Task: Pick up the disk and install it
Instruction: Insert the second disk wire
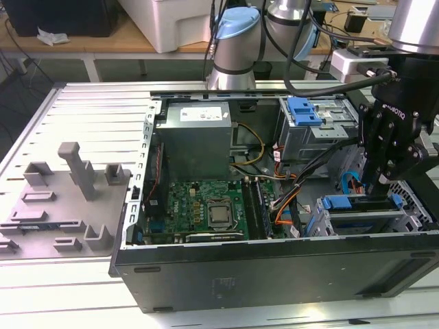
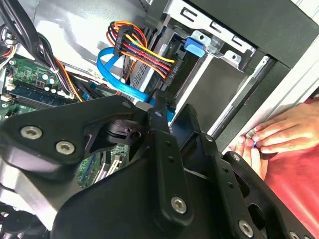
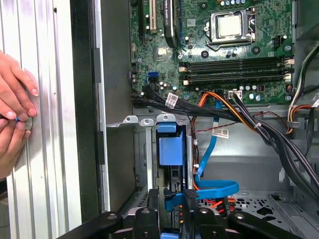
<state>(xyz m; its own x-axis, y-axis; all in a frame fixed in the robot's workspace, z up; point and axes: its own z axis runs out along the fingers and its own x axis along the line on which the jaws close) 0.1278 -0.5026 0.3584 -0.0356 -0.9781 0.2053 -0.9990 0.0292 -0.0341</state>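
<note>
Pincer: the black 2-finger gripper (image 3: 173, 204) is low inside the open black computer case (image 1: 274, 274), at the exterior view's right. I read its fingers as pressed against the 2 flanks of the disk, not spread free, though a flat blue data cable (image 3: 214, 189) crosses right there and clouds my view.
Disk position: the disk (image 3: 172, 152), a silver rectangular hard drive framed by a blue plastic carrier bracket, stands on edge in a slot of the silver metal drive cage (image 3: 144, 119), near the green motherboard (image 3: 224, 50). From the first wrist view I see mostly its blue bracket end.
Progress: I judge it partly down in the bay; I cannot tell whether it is fully seated.
Handling: I expect a dense, rigid block, heavy for its size, and sensitive to knocks. The metal sides look smooth, so a light pinch could slip; the plastic bracket will flex.
Where to hold: across the 2 broad faces near the upper edge, clear of the bracket's thin rails.
Hazards: 1 bundle of coloured power wires (image 2: 144, 50) hangs just beside the cage, and a person's hands (image 3: 15, 109) rest on the ribbed grey table outside the case wall.
</note>
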